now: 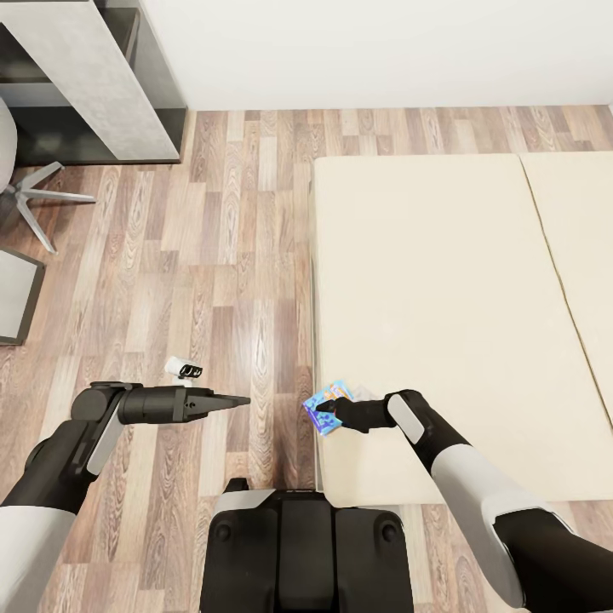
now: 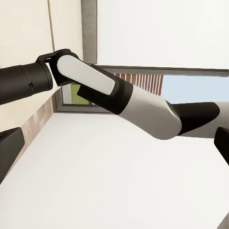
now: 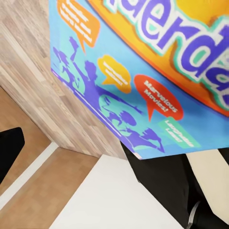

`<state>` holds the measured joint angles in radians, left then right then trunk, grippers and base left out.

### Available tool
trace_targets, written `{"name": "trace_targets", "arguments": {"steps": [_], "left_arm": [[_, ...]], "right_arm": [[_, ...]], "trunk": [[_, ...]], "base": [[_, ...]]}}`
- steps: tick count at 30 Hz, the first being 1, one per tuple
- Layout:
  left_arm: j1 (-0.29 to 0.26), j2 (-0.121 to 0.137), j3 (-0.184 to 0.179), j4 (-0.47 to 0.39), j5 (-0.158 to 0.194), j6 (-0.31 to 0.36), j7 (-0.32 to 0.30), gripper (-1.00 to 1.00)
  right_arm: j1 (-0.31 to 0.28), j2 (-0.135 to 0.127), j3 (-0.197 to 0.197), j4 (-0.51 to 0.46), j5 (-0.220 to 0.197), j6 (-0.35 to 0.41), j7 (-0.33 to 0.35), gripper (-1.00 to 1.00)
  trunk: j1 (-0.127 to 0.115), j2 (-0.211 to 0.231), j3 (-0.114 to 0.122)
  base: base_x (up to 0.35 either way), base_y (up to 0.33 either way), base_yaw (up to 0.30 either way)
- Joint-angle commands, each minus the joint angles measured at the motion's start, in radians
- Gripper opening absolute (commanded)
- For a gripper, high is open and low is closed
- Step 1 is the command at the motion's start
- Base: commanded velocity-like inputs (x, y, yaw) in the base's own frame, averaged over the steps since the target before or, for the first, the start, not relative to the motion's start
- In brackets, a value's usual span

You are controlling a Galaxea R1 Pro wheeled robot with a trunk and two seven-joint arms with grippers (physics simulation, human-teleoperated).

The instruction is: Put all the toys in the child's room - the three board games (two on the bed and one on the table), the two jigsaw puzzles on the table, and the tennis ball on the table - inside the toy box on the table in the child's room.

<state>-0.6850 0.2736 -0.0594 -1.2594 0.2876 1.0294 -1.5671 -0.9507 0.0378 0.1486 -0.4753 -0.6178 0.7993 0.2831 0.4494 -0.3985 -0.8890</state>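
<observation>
Blue printed cardboard: the small game [image 1: 328, 407] sits at the lower centre of the head view, at the near left corner of the bed [image 1: 443, 281], with one corner overhanging the mattress edge above the wood floor [image 1: 230, 255]. Your right gripper [image 1: 325, 419] is at the box's near edge. The head view suggests contact, but whether the fingers are clamped on it cannot be told. In the right wrist view the game's lid [image 3: 143, 71] crowds the upper frame, tilted, with floor and mattress beyond it.

Handling, as a judgement: expect a light, stiff, flat box with a slick printed face. It should not crush under a moderate pinch, but it may pivot or slide if you hold it by one corner alone. Take hold across the thin edge, near the middle of a long side, fingers above and below. The overhanging corner gives you room to get a finger underneath.

Your left gripper [image 1: 240, 399] is held out over the floor at lower left centre of the head view, carrying nothing, its fingers spread wide open. The small white and black object [image 1: 184, 368] just beyond it is the camera mounted on its wrist.

The surface [image 1: 85, 77] stands at upper left, well apart from the bed.
</observation>
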Motion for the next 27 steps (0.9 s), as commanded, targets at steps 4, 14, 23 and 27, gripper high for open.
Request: {"name": "trace_targets", "arguments": {"steps": [4, 14, 23, 27], "left_arm": [[0.000, 0.001, -0.002, 0.000, 0.001, 0.011, -0.004, 1.00], [0.000, 0.001, -0.002, 0.000, 0.002, 0.011, -0.004, 1.00], [0.000, 0.001, -0.002, 0.000, 0.002, 0.011, -0.004, 1.00], [0.000, 0.001, -0.002, 0.000, 0.002, 0.011, -0.004, 1.00]], "right_arm": [[0.000, 0.000, 0.002, 0.000, 0.006, 0.002, 0.005, 1.00], [-0.001, 0.003, 0.001, -0.001, 0.006, 0.001, 0.005, 1.00], [0.000, 0.002, 0.000, -0.002, -0.001, 0.001, 0.005, 1.00], [0.000, 0.002, 0.000, -0.001, -0.002, 0.001, 0.005, 1.00]], "trunk": [[0.001, -0.002, -0.001], [0.001, -0.002, -0.001], [0.001, -0.002, -0.001], [0.001, -0.002, -0.001]], "base": [[0.000, 0.000, 0.000], [0.000, 0.000, 0.000], [0.000, 0.000, 0.000], [0.000, 0.000, 0.000]]}}
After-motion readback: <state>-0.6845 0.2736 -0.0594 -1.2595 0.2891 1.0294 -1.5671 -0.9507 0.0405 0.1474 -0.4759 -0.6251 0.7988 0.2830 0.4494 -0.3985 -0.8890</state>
